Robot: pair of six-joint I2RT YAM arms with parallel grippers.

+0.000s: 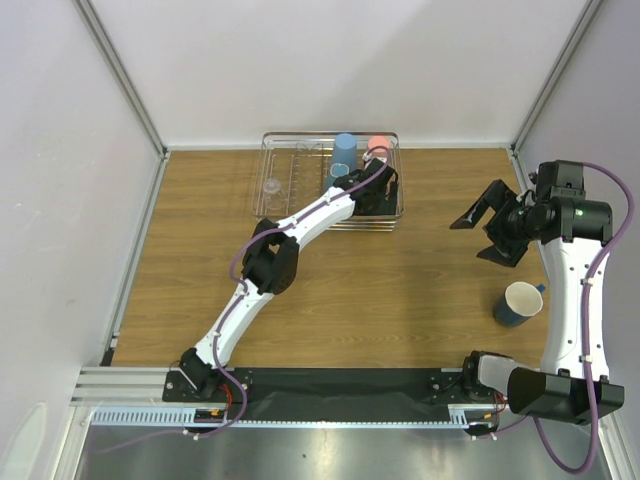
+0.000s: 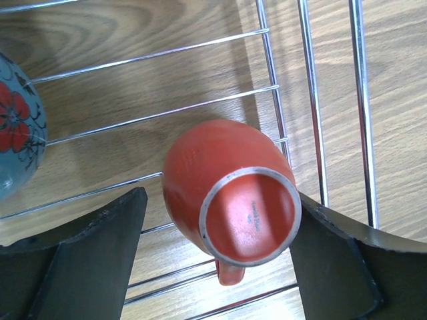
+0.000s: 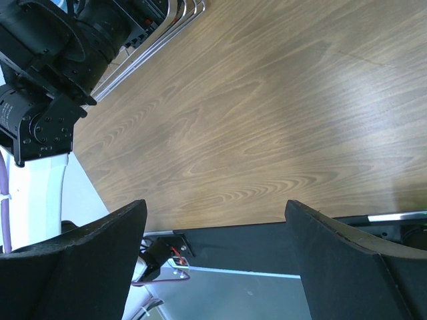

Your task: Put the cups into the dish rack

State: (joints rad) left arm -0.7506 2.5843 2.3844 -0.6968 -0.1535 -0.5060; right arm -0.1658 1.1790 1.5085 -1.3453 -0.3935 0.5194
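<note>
Beyond the outer side of the left-hand pad of the left fingers [image 2: 100, 253] sits a teal cup with a red flower [image 2: 13, 127], apart from them and inside the dish rack [image 1: 290, 208]. Between the two pads, which stand apart and grip nothing, is the small orange cup [image 2: 230, 200]. It rests base-up on the rack's wires, its handle pointing back toward the wrist. There is a clear gap to the left pad, while the right pad is just beside the cup or touching it; I cannot tell which. With its bare foot ring it looks like glazed ceramic, so probably stiff, slick, fairly heavy for its size and liable to chip against the wire. Any hold would best go across the round body, clear of the handle. Farther from these fingers, along the rack's far side, stand the light blue tumbler [image 1: 345, 150] and the pink tumbler [image 1: 378, 146]. The right fingers [image 3: 67, 267] are also spread wide with only bare table [image 3: 267, 120] between them. The dark blue mug [image 1: 518, 303] stands upright on the table, well apart from them on the side toward the arm bases, so it is not yet loaded. It is likely rigid and smooth, and pinching its wall over the rim, away from the handle, seems soundest.
</note>
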